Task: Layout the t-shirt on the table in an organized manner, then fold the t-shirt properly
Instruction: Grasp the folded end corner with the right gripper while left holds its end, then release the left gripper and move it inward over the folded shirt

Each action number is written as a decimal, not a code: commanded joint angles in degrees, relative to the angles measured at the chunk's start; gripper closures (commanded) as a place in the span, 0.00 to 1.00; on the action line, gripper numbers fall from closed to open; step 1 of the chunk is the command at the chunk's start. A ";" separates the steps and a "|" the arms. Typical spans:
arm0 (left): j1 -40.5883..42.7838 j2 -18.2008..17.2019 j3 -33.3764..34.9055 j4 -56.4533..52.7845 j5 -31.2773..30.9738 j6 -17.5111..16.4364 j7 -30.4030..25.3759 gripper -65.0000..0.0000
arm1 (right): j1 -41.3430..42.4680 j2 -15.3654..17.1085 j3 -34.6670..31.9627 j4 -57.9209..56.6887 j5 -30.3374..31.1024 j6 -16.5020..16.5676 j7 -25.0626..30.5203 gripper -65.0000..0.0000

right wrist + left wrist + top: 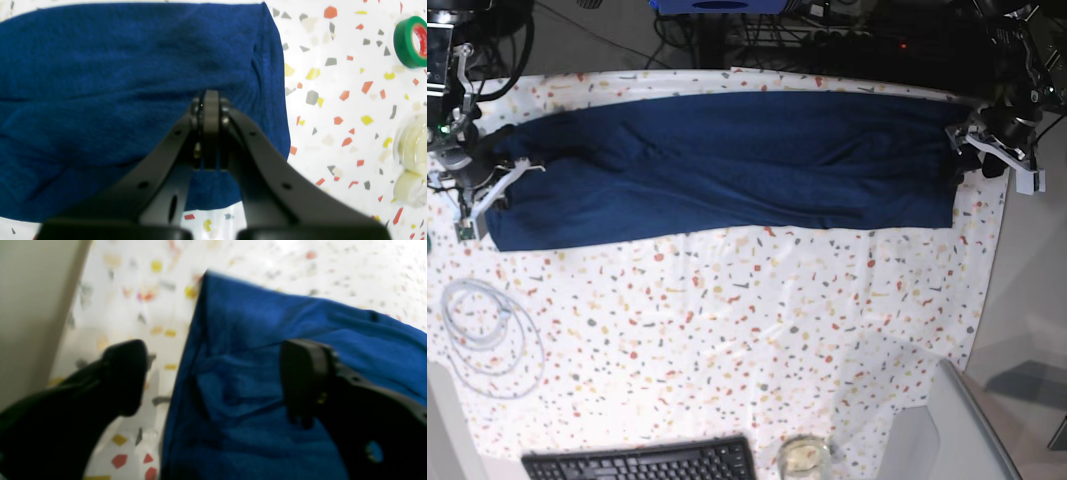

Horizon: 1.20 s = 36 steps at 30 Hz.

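Two black grippers sit at opposite ends of the t-shirt. On the right side of the overhead view, the left gripper has its jaws spread wide: one finger is over bare cloth, the other over blue fabric, and nothing is pinched between them. On the left side of that view, the right gripper has its jaws pressed together at the shirt's other end. Its tips meet on top of the blue cloth, but whether any fabric is caught between them cannot be told.

The dark blue shirt lies stretched in a long band along the far part of the table. Its long axis runs side to side across the overhead view, from one gripper to the other. The band looks narrowed, as if already folded lengthwise, with soft wrinkles along it. No sleeves or collar can be made out, so which end is the neck is unclear.

By the look of it, laying out is done and a first lengthwise fold may be in place. The crosswise folds into a compact stack seem to remain.

Farther out, a green tape roll and pale rolls lie beside the shirt's end. Nearer the front edge are a coiled cable, a black keyboard and a small jar.
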<state>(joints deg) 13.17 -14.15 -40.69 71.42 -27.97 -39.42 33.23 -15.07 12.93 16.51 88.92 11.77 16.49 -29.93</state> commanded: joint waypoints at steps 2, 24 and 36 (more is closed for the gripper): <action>-0.64 -1.10 -0.41 -0.60 -1.26 -0.58 -1.45 0.23 | 0.52 0.65 0.32 0.97 0.41 -0.01 1.05 1.00; -5.30 -4.35 5.21 -11.59 1.81 -0.58 -1.80 0.24 | 0.52 0.57 0.32 0.97 0.32 0.08 0.88 1.00; -4.69 -0.66 6.71 -11.07 3.22 -0.58 -1.63 0.25 | 0.52 0.57 0.32 0.97 0.32 0.08 0.88 1.00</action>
<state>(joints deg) 8.14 -15.03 -34.30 60.47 -25.58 -39.27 28.88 -15.09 12.62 16.49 88.92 11.77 16.51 -30.02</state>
